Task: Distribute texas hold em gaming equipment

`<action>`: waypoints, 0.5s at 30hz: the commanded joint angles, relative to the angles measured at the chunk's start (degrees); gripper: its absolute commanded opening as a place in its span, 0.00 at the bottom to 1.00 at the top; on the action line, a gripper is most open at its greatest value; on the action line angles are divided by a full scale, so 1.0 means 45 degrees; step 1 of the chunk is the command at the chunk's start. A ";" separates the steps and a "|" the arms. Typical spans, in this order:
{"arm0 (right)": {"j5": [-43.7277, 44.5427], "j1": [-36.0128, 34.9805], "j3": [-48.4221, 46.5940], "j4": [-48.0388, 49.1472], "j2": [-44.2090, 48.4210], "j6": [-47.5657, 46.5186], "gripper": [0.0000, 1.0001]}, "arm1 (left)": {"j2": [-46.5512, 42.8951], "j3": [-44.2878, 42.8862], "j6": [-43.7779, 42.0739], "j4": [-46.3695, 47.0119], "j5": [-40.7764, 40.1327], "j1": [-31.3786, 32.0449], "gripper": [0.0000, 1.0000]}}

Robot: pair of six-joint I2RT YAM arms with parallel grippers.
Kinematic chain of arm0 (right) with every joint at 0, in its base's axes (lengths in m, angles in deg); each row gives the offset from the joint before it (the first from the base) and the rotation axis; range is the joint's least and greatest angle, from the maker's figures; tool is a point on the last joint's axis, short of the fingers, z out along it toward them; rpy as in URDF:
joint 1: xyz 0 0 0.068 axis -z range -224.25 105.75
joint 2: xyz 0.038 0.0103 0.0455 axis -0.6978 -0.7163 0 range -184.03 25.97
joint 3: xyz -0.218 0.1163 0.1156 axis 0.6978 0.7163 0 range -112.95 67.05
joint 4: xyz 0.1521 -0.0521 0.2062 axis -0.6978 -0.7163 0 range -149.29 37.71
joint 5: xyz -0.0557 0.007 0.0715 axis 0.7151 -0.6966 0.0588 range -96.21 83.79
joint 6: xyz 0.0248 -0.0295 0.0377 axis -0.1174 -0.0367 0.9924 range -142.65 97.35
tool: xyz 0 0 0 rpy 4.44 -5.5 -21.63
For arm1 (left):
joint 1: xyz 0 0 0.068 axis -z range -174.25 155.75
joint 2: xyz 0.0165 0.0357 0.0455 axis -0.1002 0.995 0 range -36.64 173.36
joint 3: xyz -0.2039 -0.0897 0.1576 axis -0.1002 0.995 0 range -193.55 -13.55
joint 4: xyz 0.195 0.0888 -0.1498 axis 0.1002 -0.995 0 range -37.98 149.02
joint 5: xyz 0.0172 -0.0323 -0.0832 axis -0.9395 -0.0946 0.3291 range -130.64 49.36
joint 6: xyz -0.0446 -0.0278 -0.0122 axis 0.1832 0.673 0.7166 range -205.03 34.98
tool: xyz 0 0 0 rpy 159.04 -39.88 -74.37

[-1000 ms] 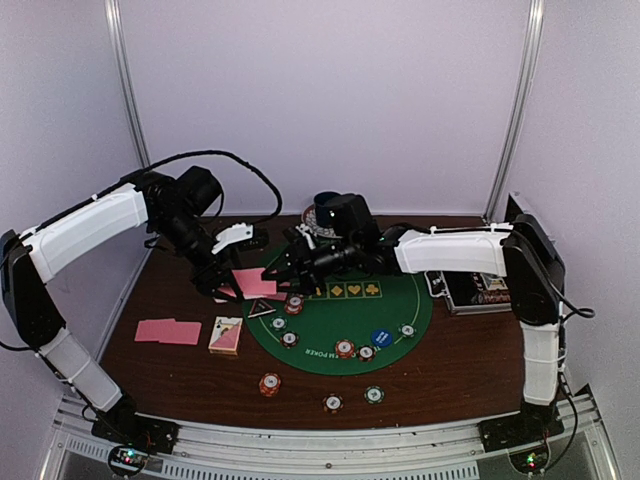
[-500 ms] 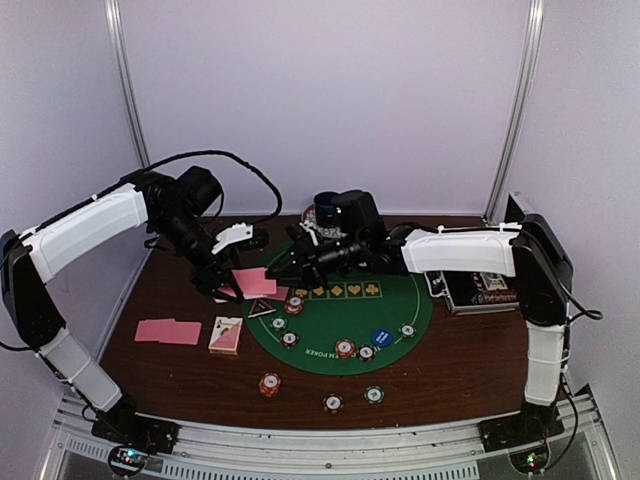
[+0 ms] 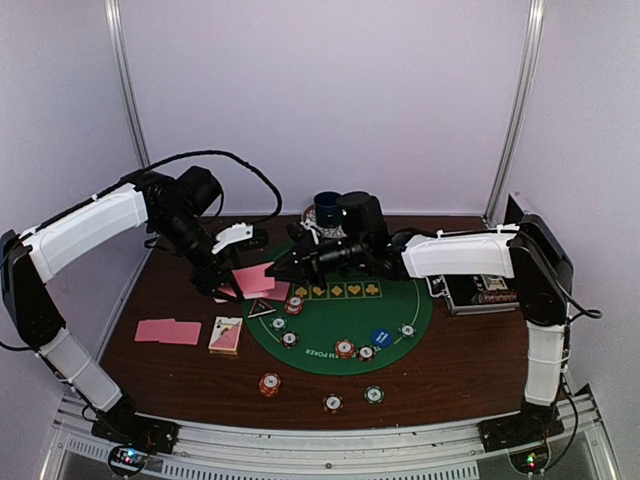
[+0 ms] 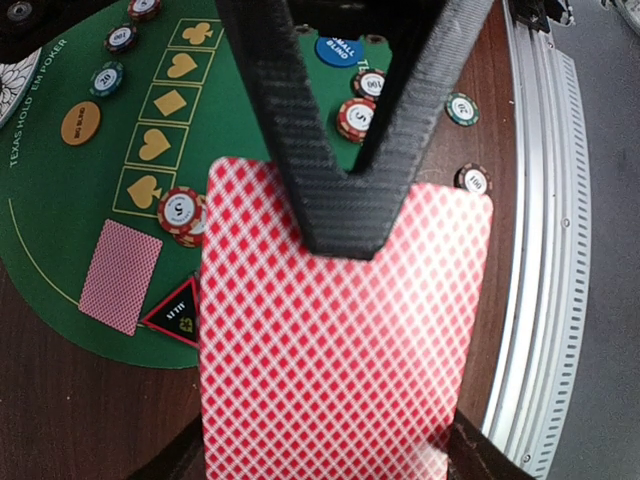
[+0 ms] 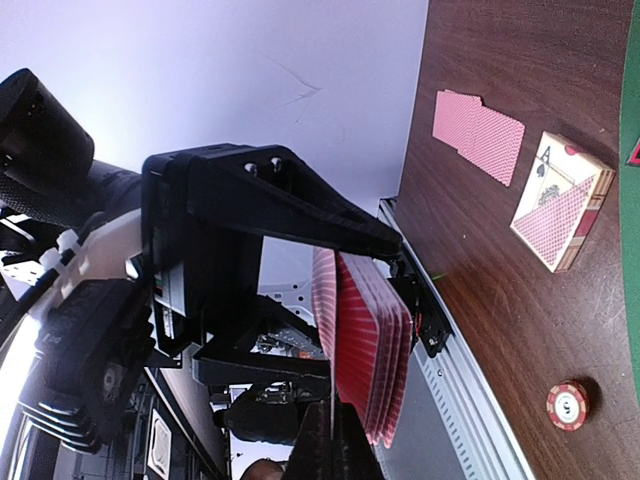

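The step in hand, I judge, is peeling 1 card (image 5: 322,320) off the deck (image 3: 255,279). To do it well, the right claw (image 5: 335,440) should draw slowly along the card's own plane so that only 1 card slides free. The left claw (image 3: 222,286) should hold firm.

Right claw: pinched fully shut at the deck's edge, seemingly on 1 card. Left claw: partly open, clamped across the deck and holding it in the air over the mat's (image 3: 400,330) left rim, above the surface (image 3: 450,365).

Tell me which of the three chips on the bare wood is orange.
The leftmost chip in the top view; the middle chip looks black, the right chip green.
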 commanded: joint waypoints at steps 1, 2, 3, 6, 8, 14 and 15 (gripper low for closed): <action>-0.0198 0.0309 0.0252 0.1155 0.0299 0.0572 0.00 | -0.0255 0.0049 -0.0119 0.0288 0.0218 -0.0089 0.00; -0.0190 0.0422 0.0312 0.1188 0.0365 0.0591 0.00 | -0.0266 0.0049 -0.0121 0.0291 0.0214 -0.0083 0.00; -0.0199 0.0537 0.0393 0.1168 0.0439 0.0576 0.00 | -0.0259 0.0049 -0.0126 0.0284 0.0201 -0.0083 0.00; -0.0217 0.0945 0.0621 0.0940 0.0716 0.0380 0.00 | -0.0279 0.0049 -0.0144 0.0229 0.0185 -0.0083 0.00; -0.0245 0.1278 0.0735 0.0759 0.0830 0.0238 0.00 | -0.0302 0.0083 -0.0156 0.0225 0.0159 -0.0083 0.00; -0.0373 0.2501 0.0630 -0.0281 0.0869 -0.0636 0.00 | -0.0344 0.0166 -0.0163 0.0218 0.0103 -0.0084 0.00; -0.0405 0.2759 0.0542 -0.0635 0.0805 -0.0923 0.00 | -0.0362 0.0166 -0.0165 0.0216 0.0109 -0.0086 0.00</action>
